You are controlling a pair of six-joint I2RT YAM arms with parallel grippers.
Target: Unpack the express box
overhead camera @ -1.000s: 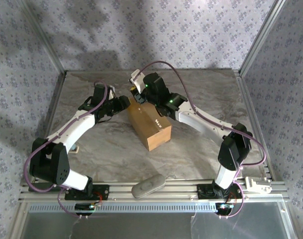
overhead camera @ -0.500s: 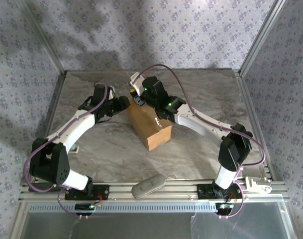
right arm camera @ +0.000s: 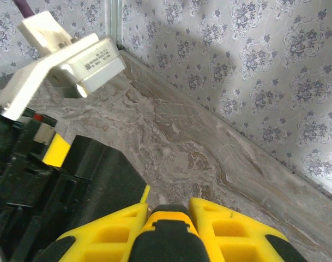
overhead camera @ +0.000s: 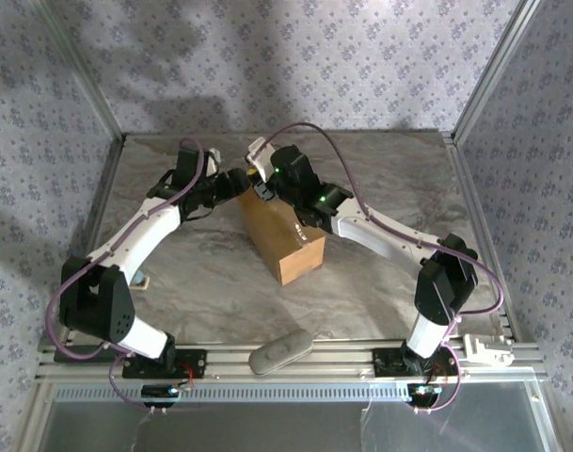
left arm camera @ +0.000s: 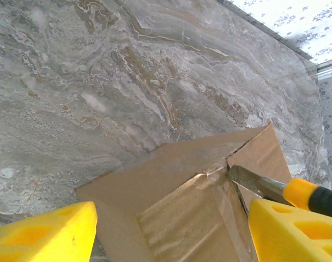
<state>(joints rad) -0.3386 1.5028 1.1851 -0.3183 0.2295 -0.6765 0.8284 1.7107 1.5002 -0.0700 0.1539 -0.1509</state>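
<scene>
The express box, plain brown cardboard, lies at an angle in the middle of the marble table. Its taped far end fills the lower left wrist view. My left gripper hangs at that far end, open, its yellow fingers on either side of the box corner. My right gripper is shut on a yellow-and-black utility knife. The knife blade rests against the tape seam at the box's top corner.
A grey oval object lies at the near rail. A white plastic piece sits at the near right, a small pale item by the left arm. Patterned walls enclose the table. The left arm's black body is close beside the right gripper.
My left gripper has moved toward the far end of the box and its jaws have widened. The right gripper with the knife has stayed still.
</scene>
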